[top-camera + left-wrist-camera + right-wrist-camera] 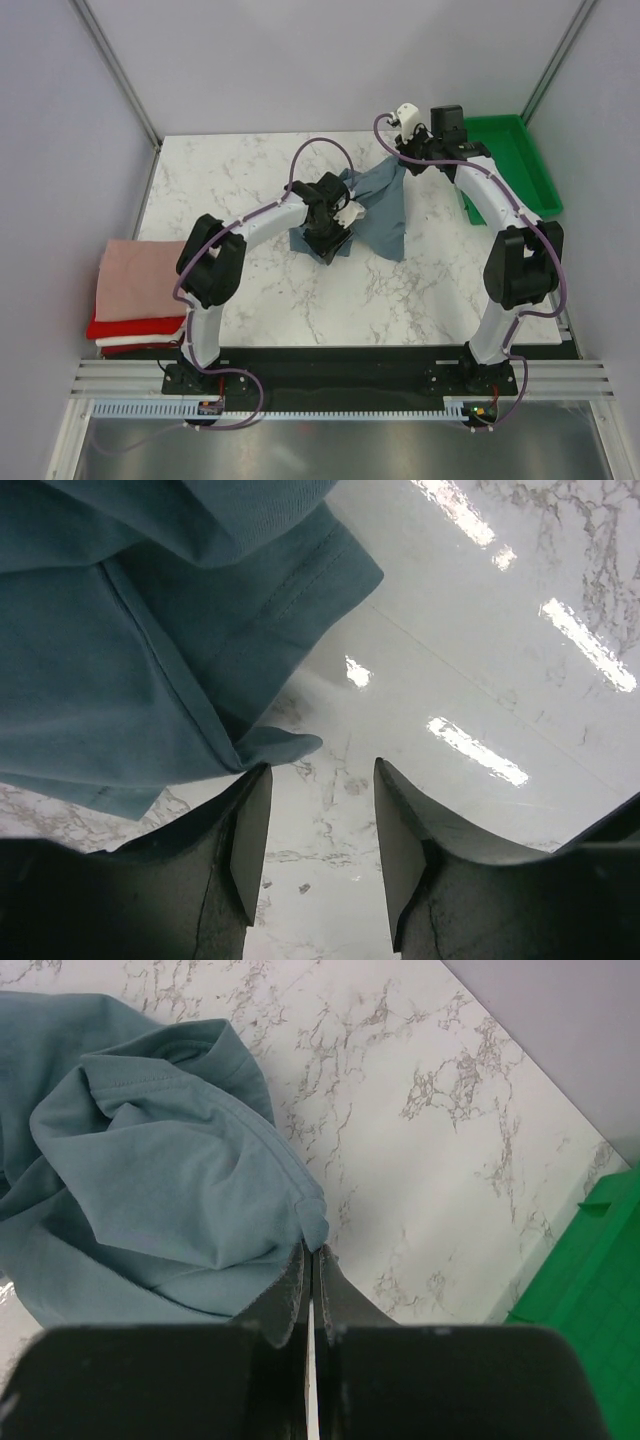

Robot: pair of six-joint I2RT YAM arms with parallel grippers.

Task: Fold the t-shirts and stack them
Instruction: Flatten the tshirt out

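Mid-table the blue shirt (385, 212) lies crumpled, soft and light, likely to sag and slide. The right gripper (309, 1260) pinches a hem fold; the left gripper (320, 830) hangs spread, empty, beside the sleeve (300, 598), whose stitched hem looks the firmest hold.

Left fingers (250, 845) apart; right fingers (290, 1295) pinched shut.

The slate blue-grey cloth t-shirt (150, 1180) looks soft and matt, its hems stitched. The white marble-patterned tabletop (480, 670) is smooth and glossy, throwing glare. My left gripper (322, 815) has matt dark fingers (250, 850), faintly scuffed.
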